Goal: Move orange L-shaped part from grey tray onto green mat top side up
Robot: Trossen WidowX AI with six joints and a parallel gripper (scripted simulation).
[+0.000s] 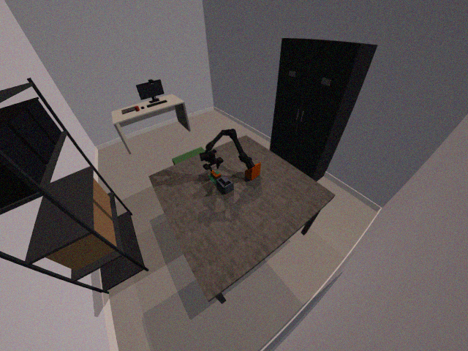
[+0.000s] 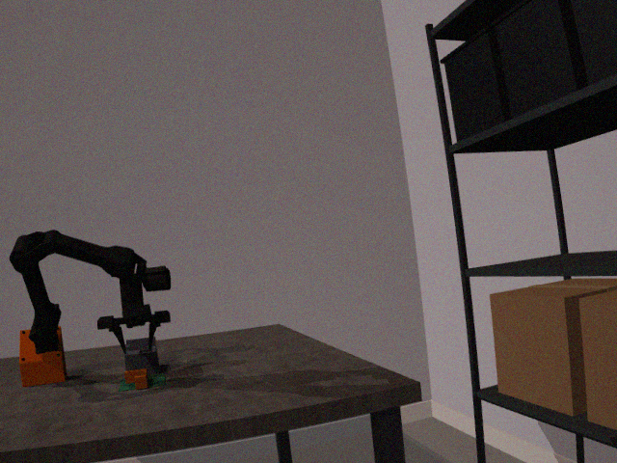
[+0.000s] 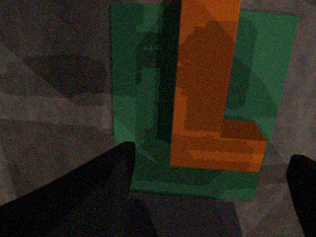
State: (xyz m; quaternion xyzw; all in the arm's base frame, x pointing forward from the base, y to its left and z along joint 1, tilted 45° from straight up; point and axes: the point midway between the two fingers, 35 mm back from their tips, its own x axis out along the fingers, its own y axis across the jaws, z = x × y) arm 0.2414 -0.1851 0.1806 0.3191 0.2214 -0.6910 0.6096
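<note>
The orange L-shaped part (image 1: 216, 174) (image 2: 141, 381) (image 3: 204, 74) lies on the green mat (image 1: 211, 178) (image 2: 159, 380) (image 3: 123, 89). It looks flat or nearly so; which side is up is hard to tell. Its short foot points right in the wrist view, and its far end runs out of that view. My gripper (image 1: 214, 168) (image 2: 138, 350) (image 3: 212, 158) is open and empty, with its fingertips above and apart from the part. The grey tray (image 1: 225, 187) (image 2: 142, 361) (image 3: 197, 219) stands right beside the mat, and its pocket shows dark and empty in the top view.
The mat and tray stand on the brown table (image 1: 241, 227) (image 2: 224, 364). The arm's orange base (image 1: 253, 172) (image 2: 41, 368) stands at one side of them. A shelf rack (image 1: 63, 204) (image 2: 463, 249) stands beyond the table.
</note>
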